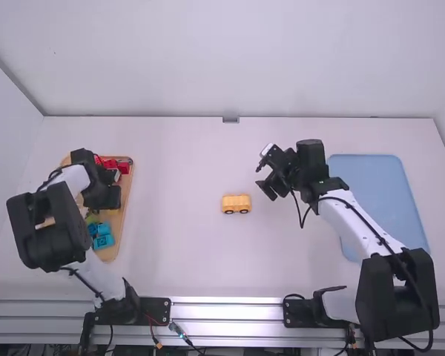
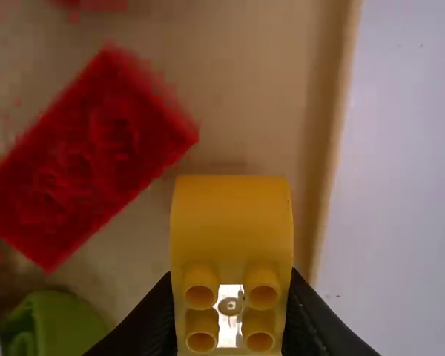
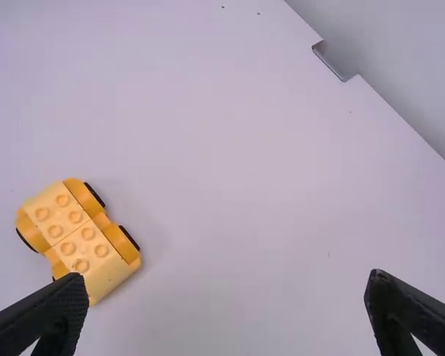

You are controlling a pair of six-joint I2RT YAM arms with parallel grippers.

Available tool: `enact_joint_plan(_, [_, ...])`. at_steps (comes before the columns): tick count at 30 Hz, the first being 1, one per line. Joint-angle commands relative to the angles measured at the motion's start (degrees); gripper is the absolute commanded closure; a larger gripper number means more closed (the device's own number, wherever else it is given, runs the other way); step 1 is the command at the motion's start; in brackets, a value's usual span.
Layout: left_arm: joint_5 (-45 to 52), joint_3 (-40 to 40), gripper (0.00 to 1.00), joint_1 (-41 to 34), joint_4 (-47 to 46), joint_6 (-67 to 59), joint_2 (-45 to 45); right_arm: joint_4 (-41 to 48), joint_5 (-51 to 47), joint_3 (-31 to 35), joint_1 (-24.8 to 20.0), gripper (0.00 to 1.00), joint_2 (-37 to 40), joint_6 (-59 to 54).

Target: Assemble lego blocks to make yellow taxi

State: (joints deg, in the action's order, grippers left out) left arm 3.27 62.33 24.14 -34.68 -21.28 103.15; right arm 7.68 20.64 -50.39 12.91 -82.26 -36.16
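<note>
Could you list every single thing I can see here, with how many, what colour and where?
Wheeled base: one, yellow, mid-table
Held block: one, yellow, in the left gripper
Red blocks: at least two, red, in the wooden tray
Blue blocks: at least two, blue, same tray
Green piece: at least one, green, same tray
Wooden tray: one, tan, table's left
Flat tray or mat: one, light blue, table's right
Table: one, white, beneath everything
Bracket: one, grey, back edge
Arms: two, black and white, left and right
Grippers: two, black, left on block, right open
</note>
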Motion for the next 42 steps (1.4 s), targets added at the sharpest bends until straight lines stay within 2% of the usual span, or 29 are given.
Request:
enact_joint_plan(1, [4.7, 1.8, 0.82, -3.4, 0.0, -4.5, -4.5, 0.1, 0.3, -0.7, -0.1, 0.01, 0.9, 0.4])
enact_joint_plan(4, [7.3, 1.8, 0.85, -8.7, 1.1, -10.0, -4.9, 0.3, 0.3, -0.7, -0.1, 0.01, 0.9, 0.4])
enact_joint_plan(6, [8.2, 1.8, 0.83, -12.9, 0.5, -13.6, -4.9, 0.3, 0.3, -0.7, -0.1, 0.01, 0.9, 0.4])
enact_joint_plan(7, [8.0, 1.8, 0.86, -14.8, 0.6, -14.8, -4.8, 0.5, 0.3, -0.7, -0.1, 0.01, 0.9, 0.4])
enact_joint_plan(12, [7.7, 1.8, 0.83, -25.8, 1.7, -21.7, -4.7, 1.4, 0.3, -0.7, -0.1, 0.01, 0.9, 0.4])
enact_joint_plan(15, [4.5, 1.8, 0.87, -34.2, 2.4, -27.3, -4.7, 2.2, 0.3, -0.7, -0.1, 0.01, 0.9, 0.3])
enact_joint_plan(21, [0.3, 1.8, 0.91, -43.1, 3.6, -35.9, -2.6, 3.5, 0.3, -0.7, -0.1, 0.01, 0.9, 0.2])
enact_joint_plan(28, [-0.4, 1.7, 0.92, -44.5, 1.6, -42.1, 0.9, 3.7, 0.3, -0.7, -0.1, 0.01, 0.9, 0.2])
enact_joint_plan(29, [-0.2, 1.7, 0.96, -44.2, 1.8, -43.2, 1.5, 3.7, 0.3, -0.7, -0.1, 0.01, 0.9, 0.2])
enact_joint_plan(38, [-0.9, 1.8, 0.98, -44.1, 4.5, -43.7, 5.7, 4.3, 0.3, -0.7, -0.1, 0.01, 0.9, 0.3])
enact_joint_plan(40, [-0.7, 1.7, 0.98, -44.1, 4.5, -43.7, 5.8, 4.5, 0.3, -0.7, -0.1, 0.01, 0.9, 0.4])
enact_joint_plan(42, [0.9, 1.7, 0.87, -44.1, 4.5, -44.8, 5.8, 4.7, 0.3, -0.7, -0.1, 0.01, 0.9, 0.3])
